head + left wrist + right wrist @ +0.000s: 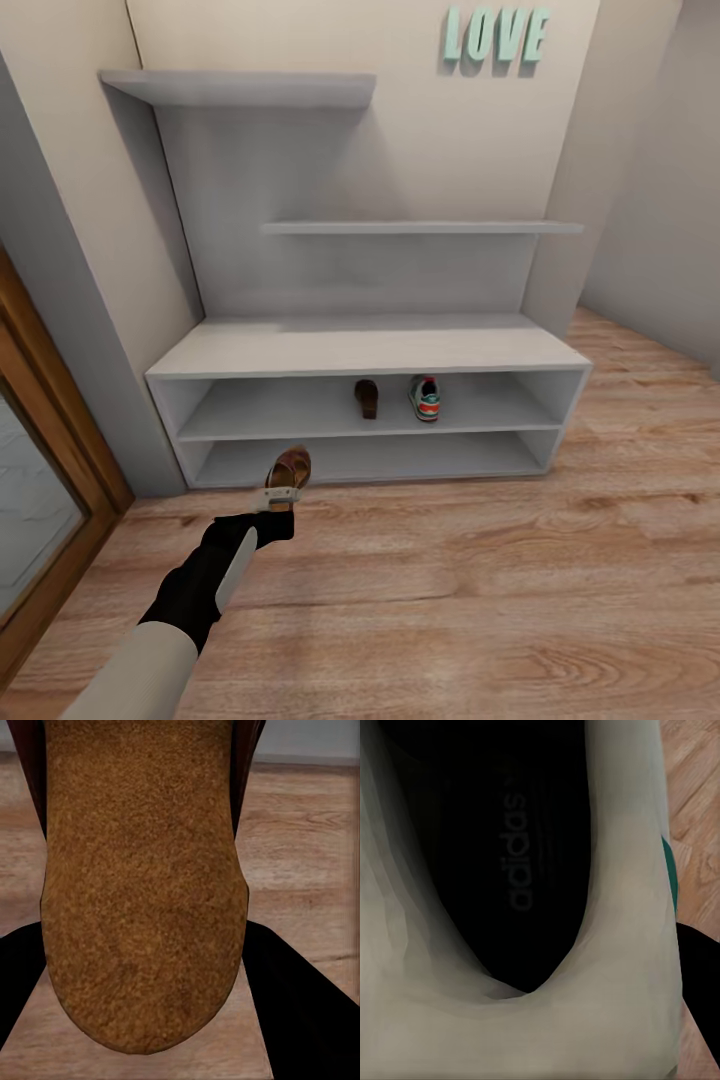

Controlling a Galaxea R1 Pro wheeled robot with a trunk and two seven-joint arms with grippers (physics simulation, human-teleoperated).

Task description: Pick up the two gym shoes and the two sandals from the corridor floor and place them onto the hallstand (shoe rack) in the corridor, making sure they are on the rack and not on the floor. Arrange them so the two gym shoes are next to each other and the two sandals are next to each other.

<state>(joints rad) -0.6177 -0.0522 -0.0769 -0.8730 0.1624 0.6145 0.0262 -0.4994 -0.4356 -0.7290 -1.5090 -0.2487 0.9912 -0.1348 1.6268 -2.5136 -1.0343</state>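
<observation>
Brown sandal (289, 470) hides the left tool's (281, 497) fingertips.

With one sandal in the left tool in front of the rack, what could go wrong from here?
1. The brown sandal with tan footbed in the left tool hangs over the wood-plank floor; a slip drops it there.
2. The shelved brown sandal sits close beside the white gym shoe, so placing its mate could knock either.

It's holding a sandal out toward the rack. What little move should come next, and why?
Probably carry the held sandal forward and up to the upper low shelf, beside the other sandal. That sandal lies there next to a gym shoe, the space to its left is free, and pairs belong together.
</observation>
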